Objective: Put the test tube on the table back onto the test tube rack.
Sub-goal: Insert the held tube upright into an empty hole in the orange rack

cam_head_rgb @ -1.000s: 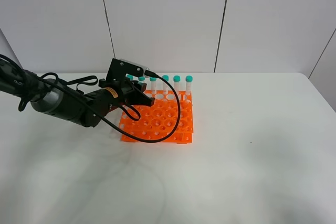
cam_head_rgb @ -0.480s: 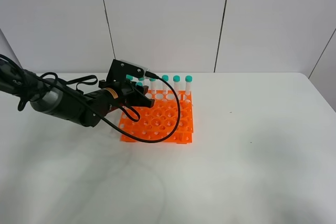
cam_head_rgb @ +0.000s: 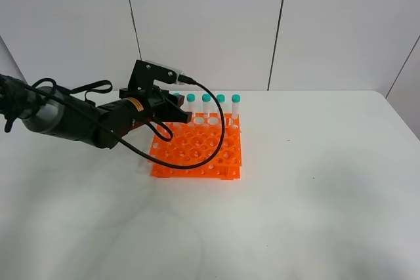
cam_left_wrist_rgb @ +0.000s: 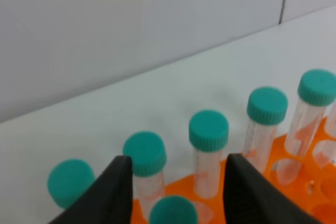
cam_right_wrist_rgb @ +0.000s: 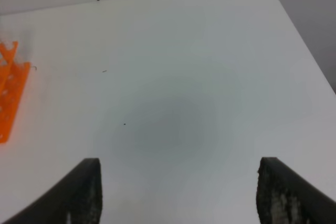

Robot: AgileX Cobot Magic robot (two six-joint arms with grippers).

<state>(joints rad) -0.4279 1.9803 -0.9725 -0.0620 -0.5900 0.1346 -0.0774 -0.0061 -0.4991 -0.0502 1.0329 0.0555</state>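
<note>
The orange test tube rack [cam_head_rgb: 197, 150] stands on the white table [cam_head_rgb: 315, 188], with several teal-capped tubes [cam_head_rgb: 221, 100] upright along its far row. My left gripper [cam_head_rgb: 182, 115] hovers over the rack's far left corner. In the left wrist view its black fingers [cam_left_wrist_rgb: 113, 192] stand open, and the test tube's teal cap [cam_left_wrist_rgb: 173, 212] sits low between them, touching neither. Behind it runs the row of capped tubes [cam_left_wrist_rgb: 209, 129]. My right gripper [cam_right_wrist_rgb: 179, 163] is open over bare table, holding nothing, and is outside the exterior high view.
A black cable [cam_head_rgb: 216, 142] from the left arm loops over the rack's front half. The rack's edge [cam_right_wrist_rgb: 8, 93] shows at the side of the right wrist view. White wall panels stand behind the table.
My left gripper has opened and lifted up from the rack's left side. The tube it reached over stays in the rack. The right gripper has not changed.
</note>
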